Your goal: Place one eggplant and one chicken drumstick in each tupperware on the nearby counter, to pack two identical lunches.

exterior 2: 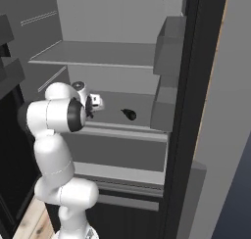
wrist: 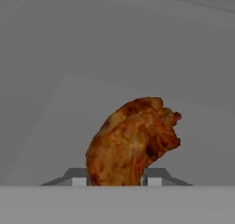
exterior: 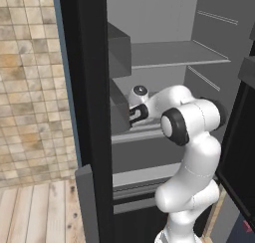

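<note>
- In the hand view, the pincer (wrist: 115, 181) has its two small light grey finger tips (wrist: 78, 180) standing on either side of the narrow lower end of a browned, glossy roasted chicken drumstick (wrist: 133, 138).
- The jaws stand narrowly apart, each tip right against a flank of the meat; they appear clamped on the drumstick, though the contact itself sits at the bottom edge of that view.
- The drumstick rises from between the tips and leans toward the upper right of the hand view, its knobbly thick end uppermost, with plain grey fridge wall behind it.
- From the left base view, the white arm with dark joints (exterior: 191, 137) reaches forward into an open grey fridge compartment, its wrist lying just above the middle grey shelf (exterior: 139, 132).
- From the right base view, the same arm (exterior 2: 54, 120) extends over that middle shelf (exterior 2: 127, 116), its hand end pointing into the fridge interior.
- A small dark eggplant-like object (exterior 2: 129, 114) lies on the middle shelf to the right of the hand, apart from it; it is too small to make out in detail.
- An upper grey shelf (exterior 2: 98, 54) sits above.
</note>
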